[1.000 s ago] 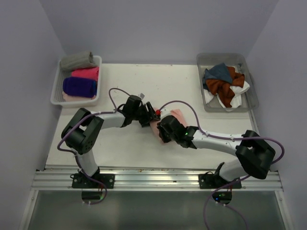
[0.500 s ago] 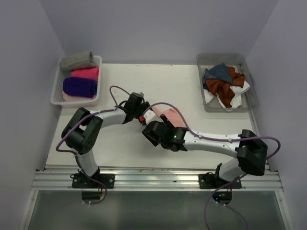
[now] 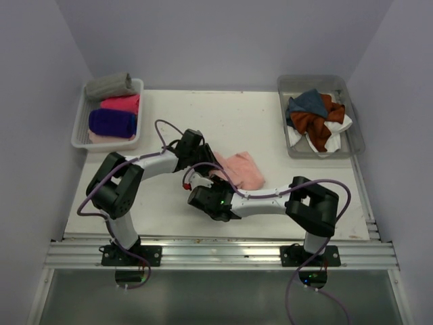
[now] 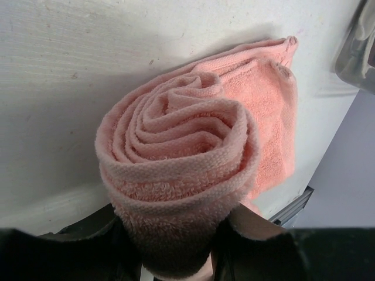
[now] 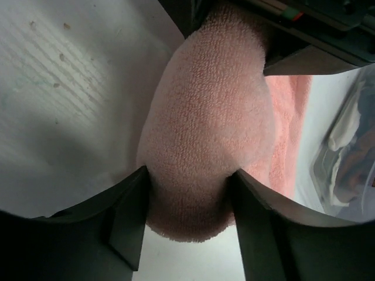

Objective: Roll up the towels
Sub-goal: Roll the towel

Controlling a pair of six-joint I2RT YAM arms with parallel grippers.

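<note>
A salmon pink towel lies mid-table, one end rolled into a stubby cylinder and the rest flat behind it. My left gripper is shut on one end of the roll. In the left wrist view the roll's spiral faces the camera and sits between the gripper jaws. My right gripper is shut on the other end. In the right wrist view the roll is pinched in the gripper, between two dark fingers. The flat tail trails behind.
A white tray at the back left holds rolled grey, hot pink and purple towels. A clear bin at the back right holds crumpled rust orange, teal and white towels.
The right arm has folded and its gripper has moved left and nearer along the towel. The flat pink tail it covered now shows. The left gripper has shifted slightly.
</note>
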